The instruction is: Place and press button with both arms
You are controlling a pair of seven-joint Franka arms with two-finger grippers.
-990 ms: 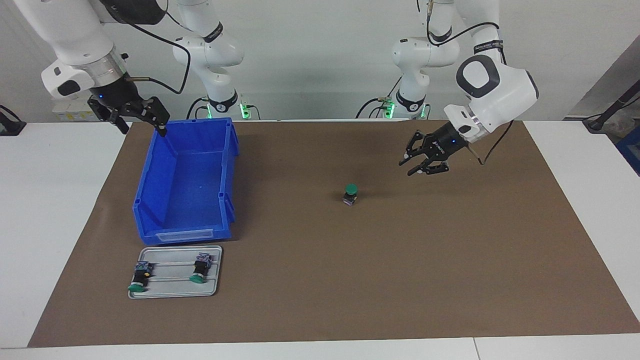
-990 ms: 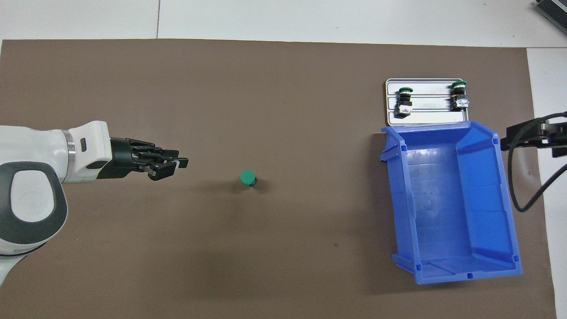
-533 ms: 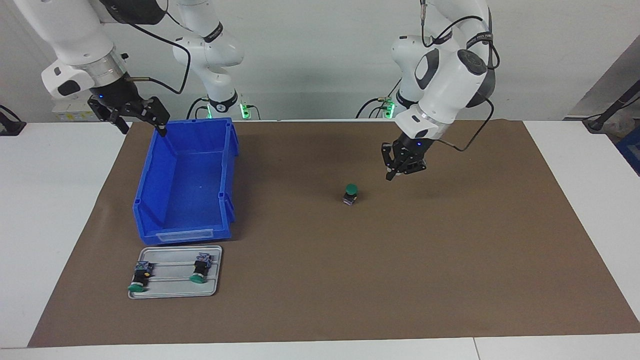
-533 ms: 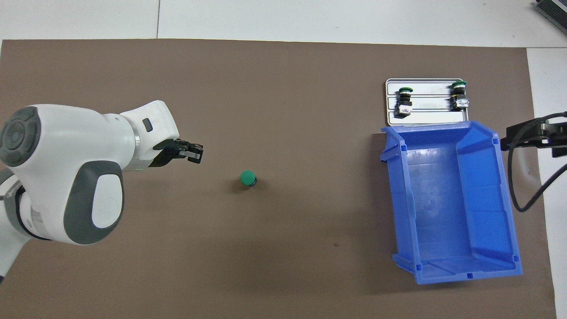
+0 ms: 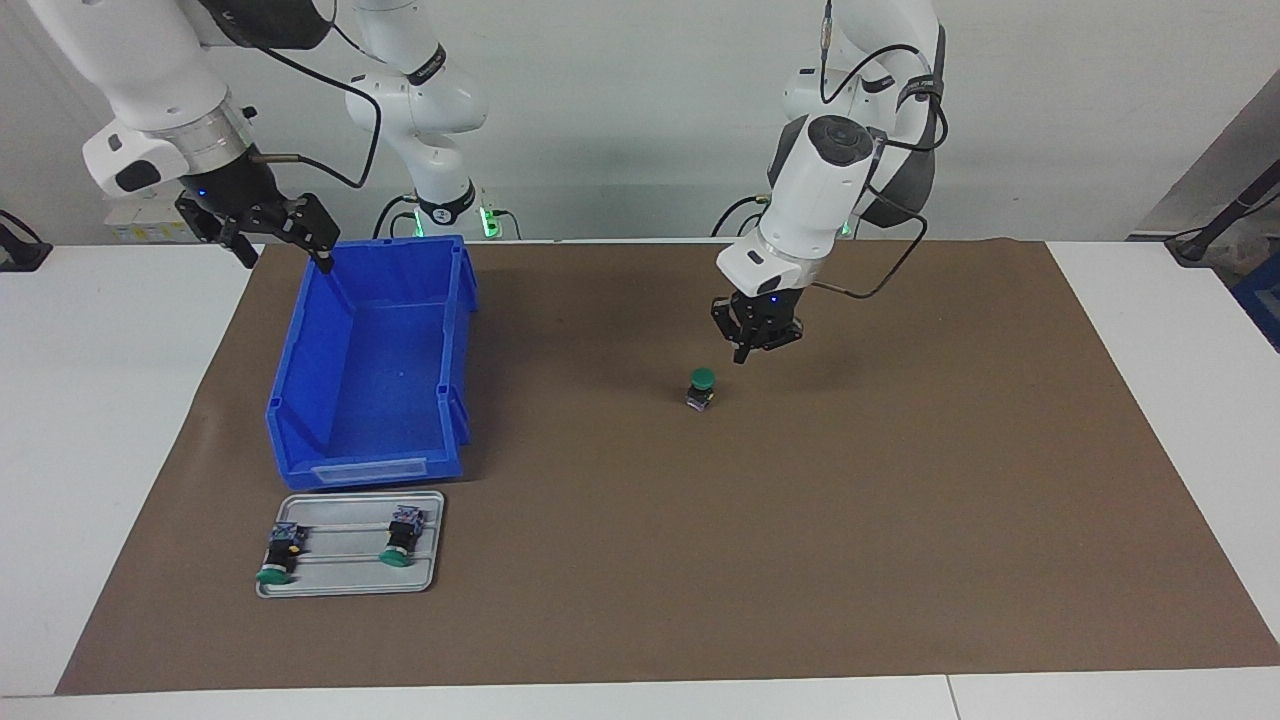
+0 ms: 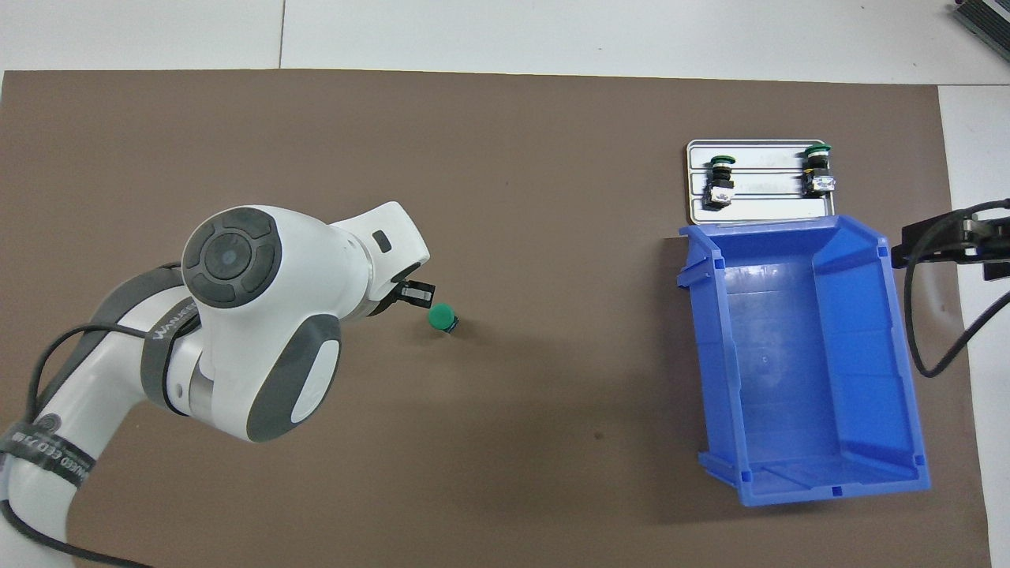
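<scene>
A: Where was the button (image 5: 702, 387) when the shot was taken?

B: It stood upright on the brown mat (image 5: 900, 520) near mid-table, green cap up, square base down. Nothing touched it.

A: And the left end effector (image 5: 741, 355)?

B: It hung over the mat just beside the button, toward the left arm's end of the table, pointing down w/ fingertips pressed together and holding nothing. From overhead, the left arm's big white wrist hid most of it; only its tip (image 6: 413, 293) showed next to the green cap (image 6: 441, 316). The facing view showed a gap between tip and cap, so no contact.

A: Right end effector (image 5: 283, 243)?

B: It was raised over the end of the blue bin (image 5: 370, 365) farthest from the robots, at the right arm's end of the table, fingers spread and empty. That arm waited.

A: What else was on the table?

B: The bin sat open and tilted a bit on the mat. Just beside it, farther from the robots, lay a small metal tray (image 5: 345, 585) w/ two more buttons on their sides: one w/ a yellow spot (image 5: 279, 553), one w/o (image 5: 400, 539). Both were well apart from the task's button.
</scene>
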